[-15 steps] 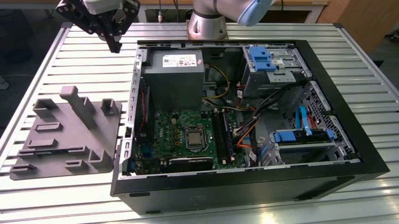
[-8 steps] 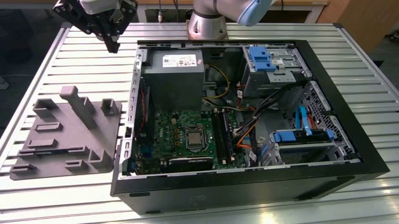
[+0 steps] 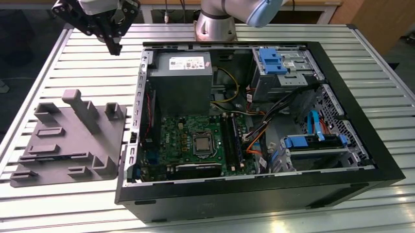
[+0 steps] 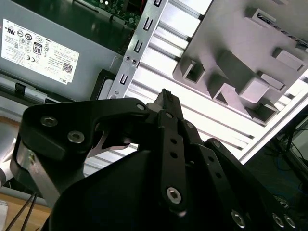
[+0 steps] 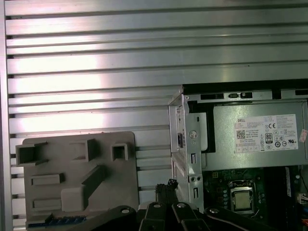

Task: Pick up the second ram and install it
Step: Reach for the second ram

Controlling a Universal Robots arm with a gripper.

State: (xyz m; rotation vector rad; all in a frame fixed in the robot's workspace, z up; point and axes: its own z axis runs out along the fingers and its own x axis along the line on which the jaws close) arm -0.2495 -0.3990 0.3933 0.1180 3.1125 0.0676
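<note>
While closed, one claw [image 3: 116, 47], one tray [image 3: 77, 141].

Bright light glares white off the slatted table [image 5: 96, 72]; the computer case [image 3: 259, 194] interior sits dimmer, shadowed.

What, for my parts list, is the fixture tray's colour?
Fixture tray is grey, best in exterior view.

The pincer [image 3: 115, 47] hangs over bare desk [image 3: 84, 68] slats near the desk's corner at the exterior view's upper left. A narrow open strip of desk runs between the grey fixture [image 3: 65, 145], with its upright blocks [image 3: 81, 109], and the case wall [image 3: 140, 111]. Inside the case, the power supply [image 3: 180, 82] and cables [image 3: 251, 141] crowd the motherboard [image 3: 178, 138].
</note>
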